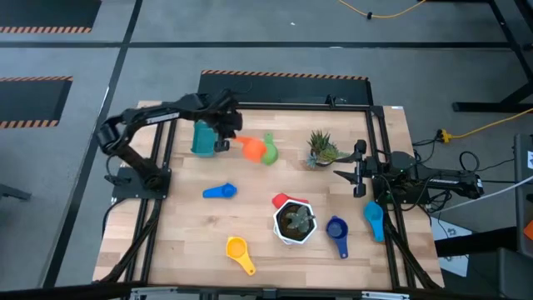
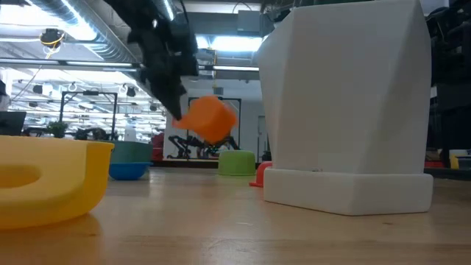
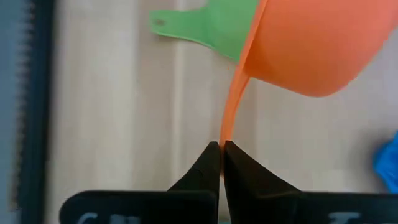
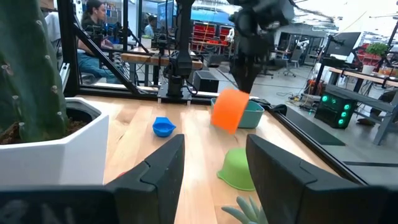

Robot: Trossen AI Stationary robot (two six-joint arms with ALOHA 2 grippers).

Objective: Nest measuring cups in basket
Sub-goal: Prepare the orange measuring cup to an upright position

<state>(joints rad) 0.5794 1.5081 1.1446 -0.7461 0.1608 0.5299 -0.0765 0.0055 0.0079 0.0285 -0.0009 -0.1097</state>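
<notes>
Left gripper clamped tight on the thin flat handle of the orange plastic measuring cup, lifted clear of the wooden table, between the teal plastic basket and the green plastic cup. Right gripper partly open, holding nothing, waiting at the table's right edge.

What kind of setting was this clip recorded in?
Likely a robotics lab or workshop: hazard-striped floor markings, workbenches with equipment where a person sits, and exposed ceiling ducting.

Smooth matt plastic orange cup and green cup above a pale, lightly grained wooden table
</notes>
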